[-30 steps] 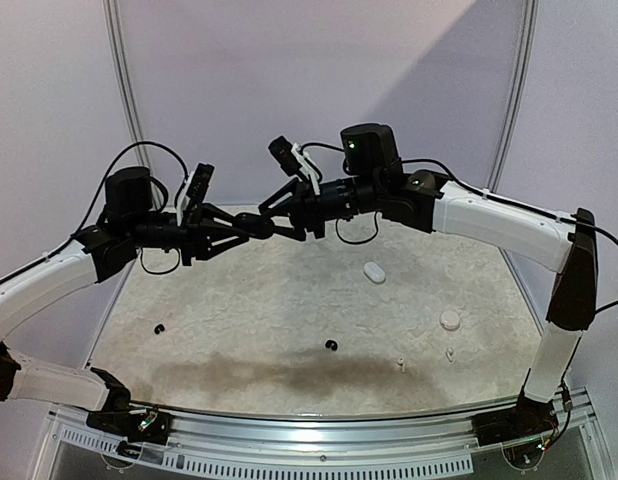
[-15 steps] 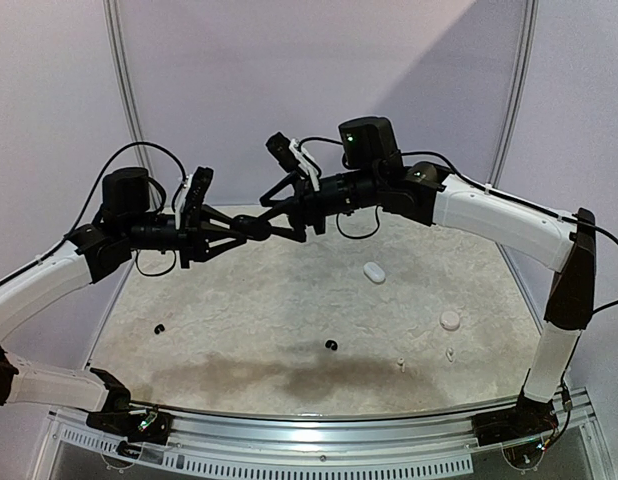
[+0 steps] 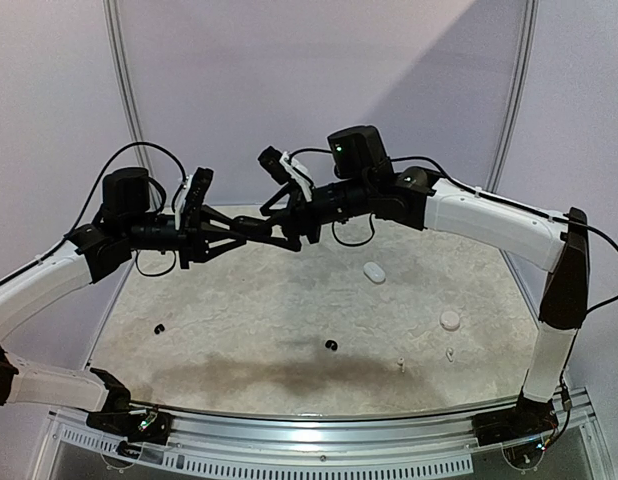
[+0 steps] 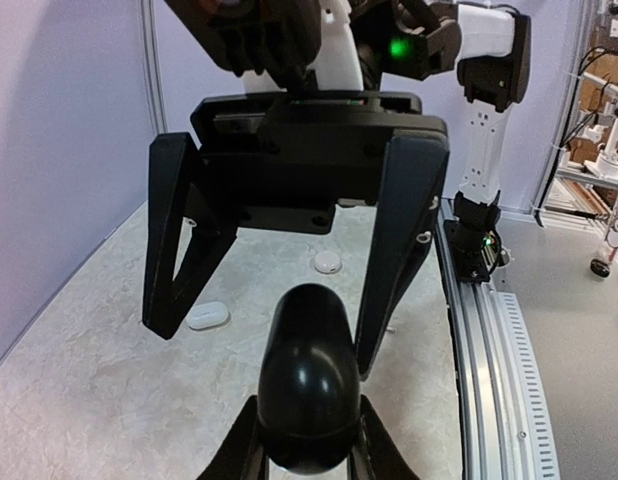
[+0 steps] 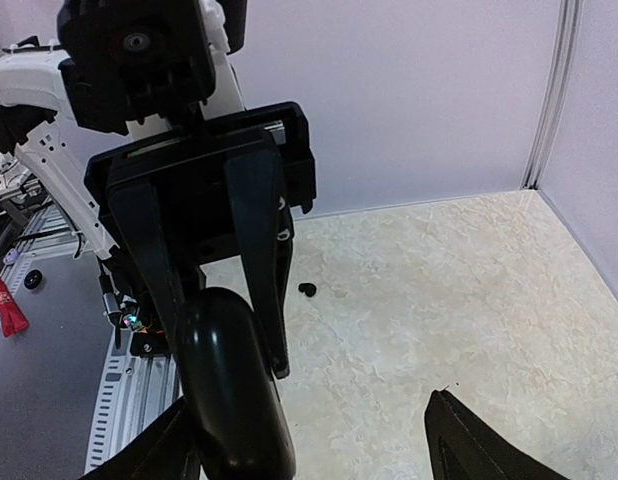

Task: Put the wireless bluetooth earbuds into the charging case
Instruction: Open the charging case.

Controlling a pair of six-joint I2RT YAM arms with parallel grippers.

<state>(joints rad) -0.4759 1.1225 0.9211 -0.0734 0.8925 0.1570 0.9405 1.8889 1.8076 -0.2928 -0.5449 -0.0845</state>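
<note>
My left gripper (image 3: 239,234) is raised above the back of the table and is shut on a black pebble-like charging case (image 4: 311,380), closed, which points toward the right arm. My right gripper (image 3: 287,232) faces it with jaws wide open; its fingers (image 4: 179,240) straddle the case's tip. In the right wrist view the case (image 5: 229,390) lies against the left finger, with the right finger far off. Two black earbuds (image 3: 332,345) (image 3: 158,328) and two white earbuds (image 3: 400,364) (image 3: 450,353) lie on the table.
A white oblong case (image 3: 374,271) and a round white case (image 3: 450,320) sit on the right half of the marbled table (image 3: 239,310). Purple walls stand behind and at the sides. A metal rail (image 3: 319,445) runs along the near edge.
My right gripper has moved left and slightly down toward the left gripper, so its open fingers now reach around the black case. The left arm has held still.
</note>
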